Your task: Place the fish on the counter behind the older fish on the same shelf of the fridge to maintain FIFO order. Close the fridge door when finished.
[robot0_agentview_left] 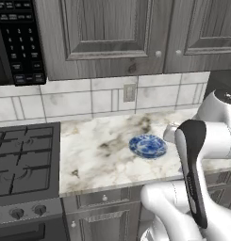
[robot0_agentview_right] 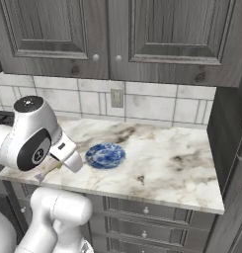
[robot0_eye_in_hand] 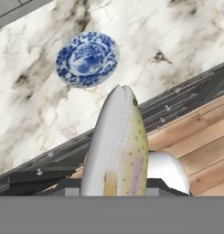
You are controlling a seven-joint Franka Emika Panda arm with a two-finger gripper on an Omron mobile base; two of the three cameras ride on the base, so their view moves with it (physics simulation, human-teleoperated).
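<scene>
Pinching the fish (robot0_eye_in_hand: pixel 117 146): jaws pressed in on the middle of its body, pale tan-grey body rising between them in the hand view, speckled flank showing, head at 12 o'clock, tail lost at 6 behind the grey band. Long axis running crosswise to the way the jaws point, head out one side and tail out the other.

Lifted clear of the table (robot0_agentview_left: pixel 103 150); hanging out past its front edge, with cabinet fronts and wood floor under the fish at 4 o'clock in the hand view. Blue patterned plate (robot0_eye_in_hand: pixel 87 58) left behind on the marble at 11 o'clock from the fish's head, well apart from it. Same plate (robot0_agentview_right: pixel 105 155) near the middle of the slab in the right base view, with the hand low at 9 o'clock from it, just off the front edge. Tan sliver beneath the hand there probably the fish, though too small to swear to.

Pick-up judged done; carry to the fridge still ahead. Dark panel at 3 o'clock in the right base view possibly the fridge side, not certain. Shelf and older red fish yet to come into sight.

For the coming move: head-first entry suits a slot behind the red fish, provided the long axis goes in over the front fish rather than across it. Slim, slick-looking body held around its middle, so liable to swing or slip on a fast turn.
</scene>
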